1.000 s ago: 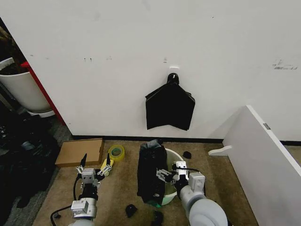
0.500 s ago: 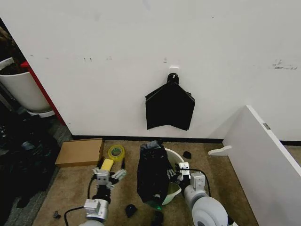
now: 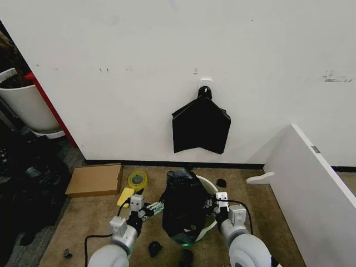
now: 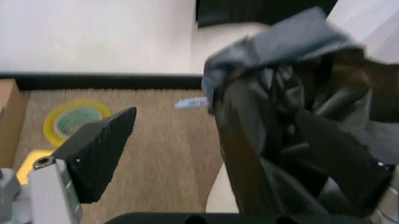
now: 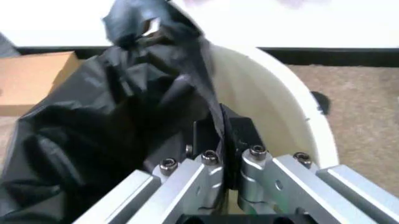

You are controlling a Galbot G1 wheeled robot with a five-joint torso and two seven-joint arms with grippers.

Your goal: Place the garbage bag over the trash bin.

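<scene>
The garbage bag (image 3: 183,214) stands bunched over the left side of the trash bin (image 3: 210,192), which sits on the carpet floor near the wall. Most of the black plastic hangs down the outside of that side; the far and right parts of the rim are bare. The right gripper (image 5: 222,135) is clamped on a fold of the bag just inside the rim. The left gripper (image 3: 154,209) is just beside the bag on its left, its fingers (image 4: 100,149) spread and holding nothing.

The main risk, as I judge it, is the thin glossy film sliding out of the right gripper's pinch if it pulls hard, since only a narrow fold is caught. The bag mouth is crumpled, so the left gripper could close on several layers at once and seal the opening instead of spreading it. A sideways tug could also tip or drag the light bin, which has nothing bracing it.
</scene>
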